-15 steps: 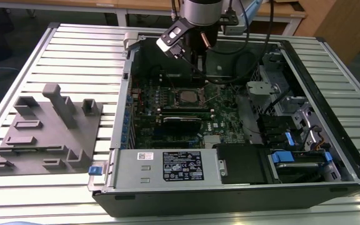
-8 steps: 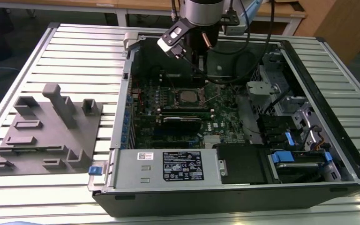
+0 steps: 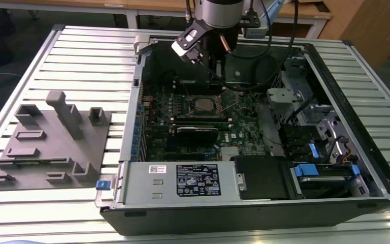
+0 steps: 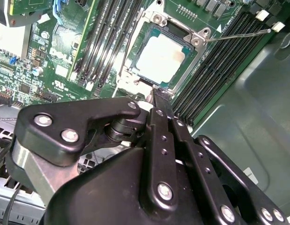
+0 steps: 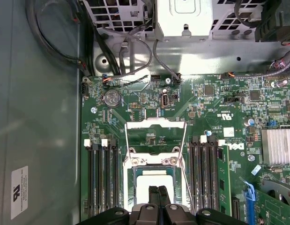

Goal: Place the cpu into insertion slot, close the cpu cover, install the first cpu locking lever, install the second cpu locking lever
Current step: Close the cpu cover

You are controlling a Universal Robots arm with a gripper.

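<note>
Slatted table (image 3: 79, 51) carries open computer case (image 3: 249, 221); green motherboard (image 5: 215, 108) inside. Cpu cover (image 5: 156, 123) stands swung open at far side of insertion slot (image 5: 133, 185). Cpu (image 5: 145, 180) lies in slot, silvery top up. Gripper (image 5: 158, 189) pinched closed, nothing between fingers, tips just over cpu's near edge. Risks, by judgement: closed tips scrape or nudge chip askew; cover brought down on unseated chip would damage socket contacts.

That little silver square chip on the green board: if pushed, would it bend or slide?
Probably neither. The chip has a flat metal top, so it looks stiff. It sits inside the raised rim of its socket, which should stop sliding. Being small and thin, it is likely light.
</note>
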